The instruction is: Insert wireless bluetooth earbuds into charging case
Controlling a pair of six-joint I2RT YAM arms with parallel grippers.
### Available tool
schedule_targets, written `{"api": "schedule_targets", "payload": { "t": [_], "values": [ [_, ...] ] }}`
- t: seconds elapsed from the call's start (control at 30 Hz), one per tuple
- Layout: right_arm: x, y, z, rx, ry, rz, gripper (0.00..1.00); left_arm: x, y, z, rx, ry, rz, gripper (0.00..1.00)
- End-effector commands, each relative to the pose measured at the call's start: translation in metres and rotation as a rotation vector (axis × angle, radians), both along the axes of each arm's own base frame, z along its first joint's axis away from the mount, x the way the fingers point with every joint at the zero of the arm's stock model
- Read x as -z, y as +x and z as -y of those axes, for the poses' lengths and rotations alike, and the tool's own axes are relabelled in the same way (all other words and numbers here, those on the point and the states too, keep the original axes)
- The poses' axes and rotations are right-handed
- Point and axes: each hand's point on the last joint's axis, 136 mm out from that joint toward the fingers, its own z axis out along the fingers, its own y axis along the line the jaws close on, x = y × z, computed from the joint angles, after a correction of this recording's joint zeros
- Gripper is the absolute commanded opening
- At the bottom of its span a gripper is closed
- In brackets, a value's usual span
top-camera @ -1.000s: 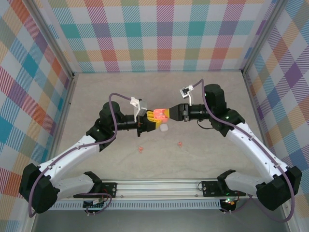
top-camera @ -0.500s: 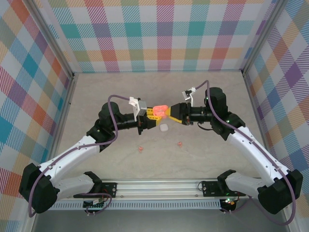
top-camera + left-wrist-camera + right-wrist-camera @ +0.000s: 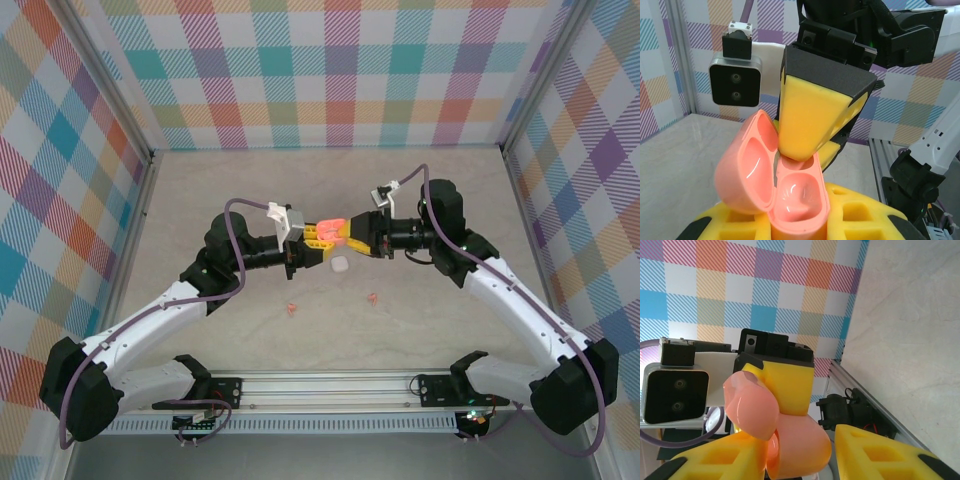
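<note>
Beige tabletop [image 3: 250, 190], plaid walls [image 3: 330, 70], aluminium rail [image 3: 340, 385]

Bright, even light falls from above, leaving only faint, soft shadows on the table [image 3: 200, 200]. The pink case [image 3: 795, 200] carries glossy highlights. Wrist-view backgrounds look slightly soft.

Counter [image 3: 250, 190]: pale beige, faintly mottled, matte, spreading beneath left pincer [image 3: 316, 238] and right pincer [image 3: 347, 234]. Back wall [image 3: 330, 70] beyond both: pastel check in teal, orange, pink, yellow, white. Same check on left-hand wall [image 3: 60, 200] out past left pincer, and on right-hand wall [image 3: 590, 200] past right pincer. Grey metal post [image 3: 120, 100] at corner. Silver rail [image 3: 330, 385] on near side. Light soft, even.
</note>
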Motion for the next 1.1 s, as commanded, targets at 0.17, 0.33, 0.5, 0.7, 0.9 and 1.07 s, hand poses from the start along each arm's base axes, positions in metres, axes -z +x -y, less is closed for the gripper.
{"api": "schedule_targets", "payload": {
  "t": [0.17,0.33,0.5,0.7,0.9,1.07],
  "values": [
    [0.010,0.005,-0.005,-0.012,0.026,-0.063,0.43,-0.018,-0.010,0.003,0.044,-0.060,0.091,0.09],
    [0.008,0.007,-0.006,-0.013,0.036,-0.060,0.41,-0.019,-0.007,0.003,0.035,-0.071,0.078,0.09],
    [0.008,0.006,-0.006,-0.018,0.039,-0.057,0.39,-0.016,-0.004,0.005,0.031,-0.070,0.060,0.10],
    [0.005,0.005,-0.005,-0.013,0.037,-0.022,0.45,-0.007,-0.003,0.000,-0.004,-0.031,0.037,0.09],
    [0.003,0.004,0.007,0.053,-0.051,0.065,0.52,0.013,-0.003,-0.018,-0.105,0.023,0.006,0.09],
    [0.008,0.009,0.015,0.112,-0.108,0.094,0.51,0.030,-0.006,-0.033,-0.166,0.065,-0.034,0.09]
  ]
}}
